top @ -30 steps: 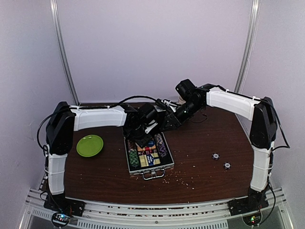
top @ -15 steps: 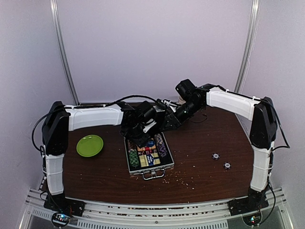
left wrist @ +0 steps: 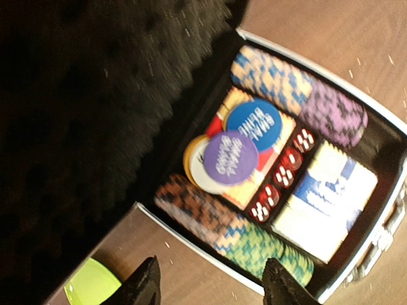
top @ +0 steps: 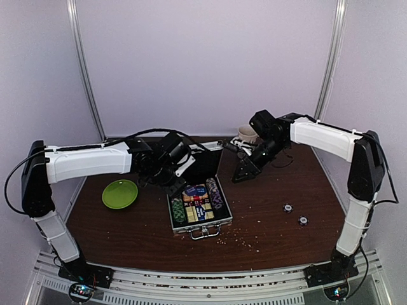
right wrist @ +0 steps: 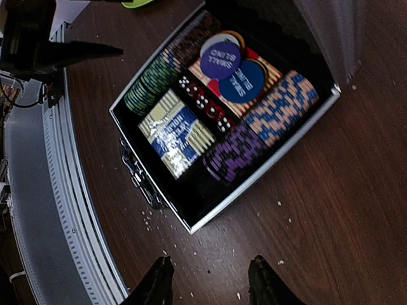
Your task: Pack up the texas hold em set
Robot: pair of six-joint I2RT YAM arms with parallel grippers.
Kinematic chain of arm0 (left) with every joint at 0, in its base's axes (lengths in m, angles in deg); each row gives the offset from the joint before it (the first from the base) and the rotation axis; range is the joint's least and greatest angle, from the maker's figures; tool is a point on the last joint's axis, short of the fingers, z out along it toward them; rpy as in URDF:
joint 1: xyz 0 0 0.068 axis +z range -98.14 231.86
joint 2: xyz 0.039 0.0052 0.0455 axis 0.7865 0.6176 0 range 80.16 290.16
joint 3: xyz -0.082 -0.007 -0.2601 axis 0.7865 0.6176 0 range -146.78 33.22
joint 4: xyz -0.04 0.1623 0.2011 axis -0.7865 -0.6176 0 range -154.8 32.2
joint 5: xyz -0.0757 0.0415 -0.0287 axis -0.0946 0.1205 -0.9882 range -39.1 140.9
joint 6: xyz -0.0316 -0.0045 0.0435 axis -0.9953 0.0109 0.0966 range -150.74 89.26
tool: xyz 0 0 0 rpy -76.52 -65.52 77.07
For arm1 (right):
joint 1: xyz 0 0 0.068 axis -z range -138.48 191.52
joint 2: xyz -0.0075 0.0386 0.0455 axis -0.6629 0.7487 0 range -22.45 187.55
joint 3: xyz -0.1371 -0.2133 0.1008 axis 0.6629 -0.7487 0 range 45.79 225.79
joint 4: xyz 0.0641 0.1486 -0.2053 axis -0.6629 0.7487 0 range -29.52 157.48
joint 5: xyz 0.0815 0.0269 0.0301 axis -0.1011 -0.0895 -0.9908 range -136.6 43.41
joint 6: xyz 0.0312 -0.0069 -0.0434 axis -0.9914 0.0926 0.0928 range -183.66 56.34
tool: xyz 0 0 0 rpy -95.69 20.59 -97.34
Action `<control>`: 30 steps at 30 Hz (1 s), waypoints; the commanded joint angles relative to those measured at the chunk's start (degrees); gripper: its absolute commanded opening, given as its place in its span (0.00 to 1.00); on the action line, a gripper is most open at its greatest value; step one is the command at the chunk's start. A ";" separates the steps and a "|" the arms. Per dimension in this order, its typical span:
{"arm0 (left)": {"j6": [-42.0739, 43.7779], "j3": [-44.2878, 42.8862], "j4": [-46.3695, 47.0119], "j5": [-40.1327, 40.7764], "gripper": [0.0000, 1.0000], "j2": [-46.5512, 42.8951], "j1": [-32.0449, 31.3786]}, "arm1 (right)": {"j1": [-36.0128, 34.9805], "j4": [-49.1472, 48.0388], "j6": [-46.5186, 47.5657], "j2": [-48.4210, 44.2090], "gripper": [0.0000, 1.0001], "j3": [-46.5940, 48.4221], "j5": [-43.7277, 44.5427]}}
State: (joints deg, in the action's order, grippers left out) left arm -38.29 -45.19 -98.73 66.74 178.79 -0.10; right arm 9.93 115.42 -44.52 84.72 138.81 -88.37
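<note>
Mug (top: pixel 246 133), table's far edge: lower part hidden behind right arm (top: pixel 318 136).
Round piece (top: pixel 288 207) and neighbour (top: pixel 303 220), towards table's right edge: markings too small to read.
Green plate (left wrist: pixel 86 289): cut off at left wrist view's bottom edge.

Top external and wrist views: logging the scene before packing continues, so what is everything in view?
briefcase: one, silver with black lining, open mid-table
chip rows: two, green-brown and blue-purple, along the case's sides
round buttons: at least two, purple and blue, in the case
dice: one row, red, in the case
card deck box: one, blue and pale, in case
loose round pieces: two, pale and dark, right of case
plate: one, green, left of case
mug: one, beige, far side
crumbs: many, pale, near the case's handle
left gripper: one, black, open and empty above the case
right gripper: one, black, open and empty beside the case
</note>
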 commanded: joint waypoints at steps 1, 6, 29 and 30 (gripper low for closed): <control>-1.91 -0.55 8.27 4.32 0.57 0.12 0.32 | 5.06 4.49 1.38 -6.45 0.42 -7.17 5.44; -2.50 0.54 13.16 1.61 0.57 -0.36 0.37 | 11.01 4.89 3.70 -13.13 0.44 -15.22 9.62; -3.41 3.79 15.18 -0.30 0.57 -1.05 0.37 | 15.07 2.41 6.64 -6.72 0.59 -24.02 35.35; -3.54 3.67 15.19 -0.33 0.57 -1.07 0.37 | 15.08 2.56 6.62 -5.82 0.59 -23.68 35.16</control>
State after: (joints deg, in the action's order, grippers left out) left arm -40.76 -42.48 -84.33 67.35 178.60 0.01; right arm 24.68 118.20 -37.07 76.73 112.60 -54.67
